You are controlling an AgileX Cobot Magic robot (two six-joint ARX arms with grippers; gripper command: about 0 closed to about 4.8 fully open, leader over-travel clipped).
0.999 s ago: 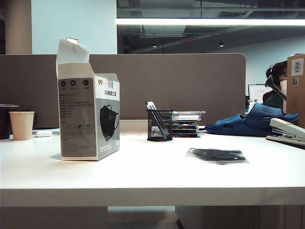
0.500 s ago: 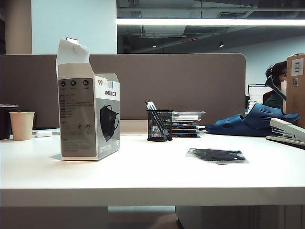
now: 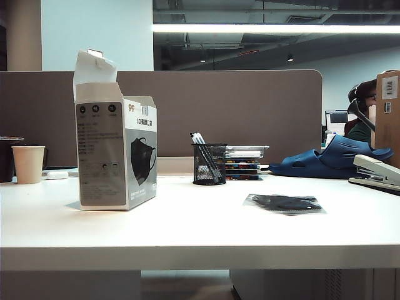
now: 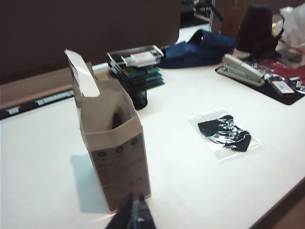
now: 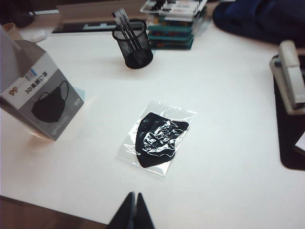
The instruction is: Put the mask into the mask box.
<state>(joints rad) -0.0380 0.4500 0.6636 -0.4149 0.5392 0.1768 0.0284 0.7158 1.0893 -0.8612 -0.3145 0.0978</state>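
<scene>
Mask box stands upright on the white table, left side in the exterior view, white top flap up and the mouth open; grey info panel w/ small print faces the camera, black mask pic and red "99" on the side panel. Mask lies flat in its clear shiny wrapper on the tabletop, right of centre, well apart from the box, nothing touching it. Between the two, further back, a black mesh pen cup w/ pens, and just beside it a stack of clear trays w/ coloured contents. Paper cup sits at the far left edge, blue slipper and a stapler at the far right. Neither arm shows in the exterior view. Left gripper appears in the left wrist view only as two dark fingertips pressed together, nothing between them, hovering just in front of the box, which stands close to it; mask lies off to the side. Right gripper likewise: tips pressed together, empty, above the near table edge, w/ the mask lying near ahead of it, not touched; box and pen cup sit further off.
</scene>
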